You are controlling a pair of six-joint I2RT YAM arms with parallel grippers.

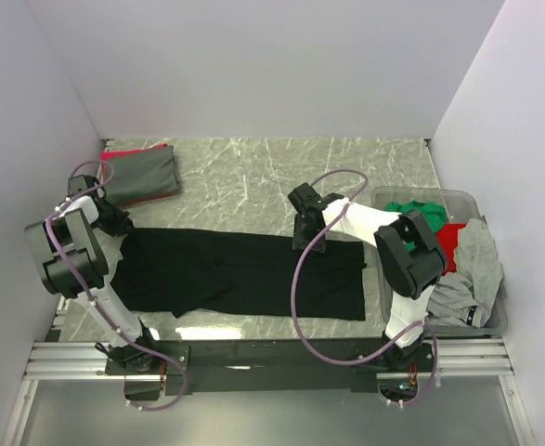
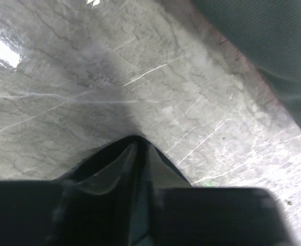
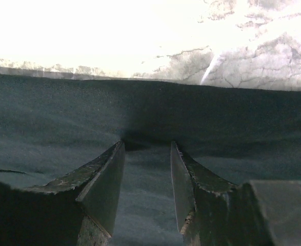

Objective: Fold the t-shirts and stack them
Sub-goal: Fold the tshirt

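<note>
A large black t-shirt (image 1: 244,274) lies spread lengthwise across the marble table. My left gripper (image 1: 123,223) is at its left end. In the left wrist view, the left gripper (image 2: 145,205) is shut on a raised peak of the black t-shirt (image 2: 132,159). My right gripper (image 1: 304,237) is on the shirt's far edge nearer its right end. In the right wrist view, the right gripper (image 3: 146,144) is open, tips pressed onto flat black cloth (image 3: 63,113). A folded grey t-shirt (image 1: 144,174) lies on a red one (image 1: 123,150) at the back left.
A clear grey plastic bin (image 1: 495,321) stands at the right edge, holding crumpled green (image 1: 411,209), red (image 1: 451,240) and grey (image 1: 472,269) shirts. White walls close in the table on three sides. The folded grey shirt (image 2: 263,36) shows close beyond the left gripper.
</note>
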